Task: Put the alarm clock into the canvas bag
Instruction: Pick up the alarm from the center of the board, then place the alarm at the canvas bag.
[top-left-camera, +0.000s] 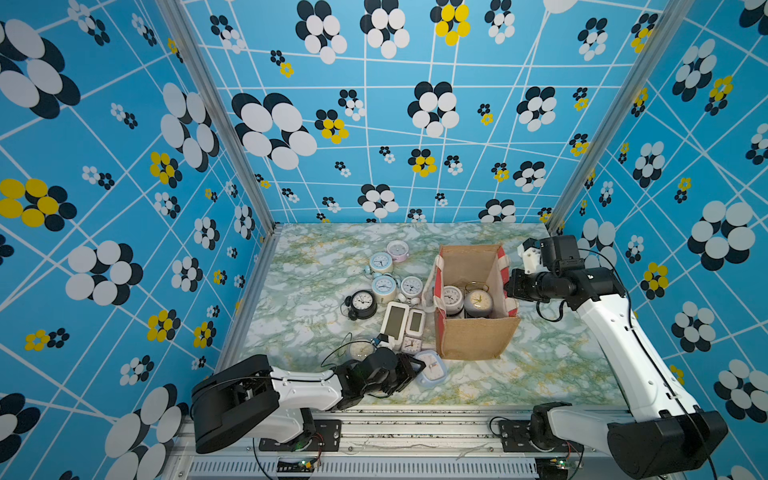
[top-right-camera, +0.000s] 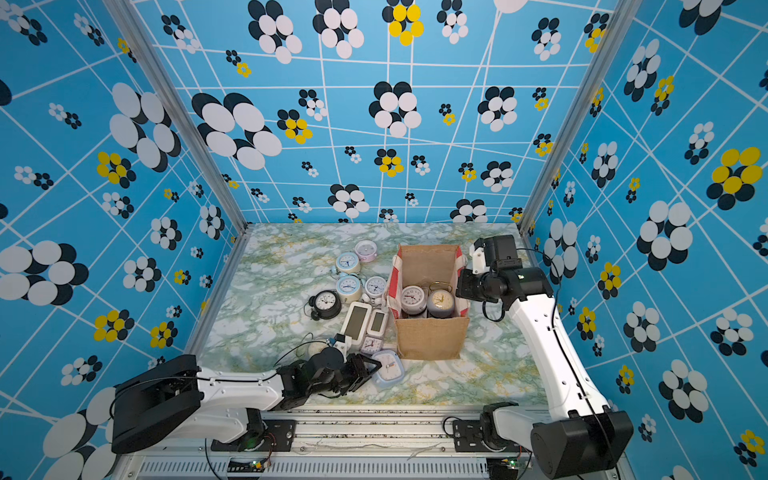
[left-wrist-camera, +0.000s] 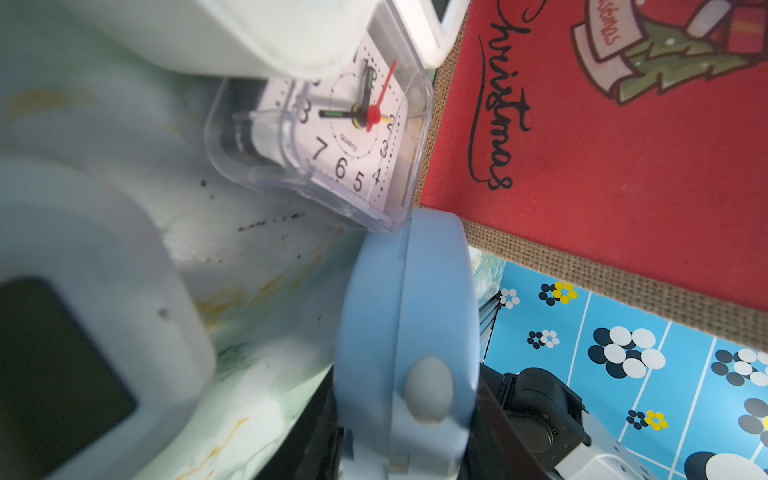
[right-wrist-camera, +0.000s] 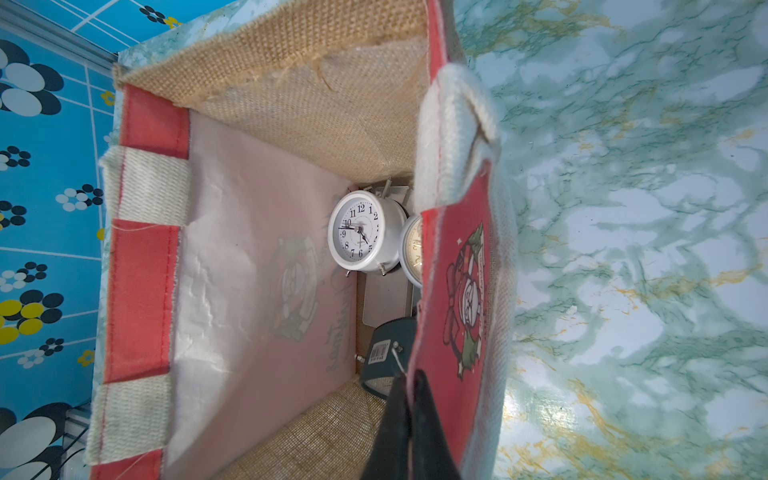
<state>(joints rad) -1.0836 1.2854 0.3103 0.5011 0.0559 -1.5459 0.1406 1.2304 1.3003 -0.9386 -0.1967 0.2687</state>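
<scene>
The alarm clock (top-left-camera: 434, 371) is a pale blue, rounded-square one with a white face, low over the table by the near left corner of the canvas bag (top-left-camera: 473, 332). My left gripper (top-left-camera: 415, 370) is shut on it; in the left wrist view its black fingers press both flat sides of the blue clock (left-wrist-camera: 407, 299). The tan bag stands open with red side panels. My right gripper (top-left-camera: 509, 286) is shut on the rim of its right panel, and the right wrist view shows the fingers (right-wrist-camera: 395, 419) pinching that red edge (right-wrist-camera: 453, 291). Several clocks (top-left-camera: 452, 297) sit inside the bag.
Several clocks crowd the table left of the bag: a black round one (top-left-camera: 362, 303), pale blue ones (top-left-camera: 383, 287), a pink one (top-left-camera: 397, 249), two white digital ones (top-left-camera: 395, 320) and a small clear square one (left-wrist-camera: 353, 137) touching the held clock. The enclosure walls stand close.
</scene>
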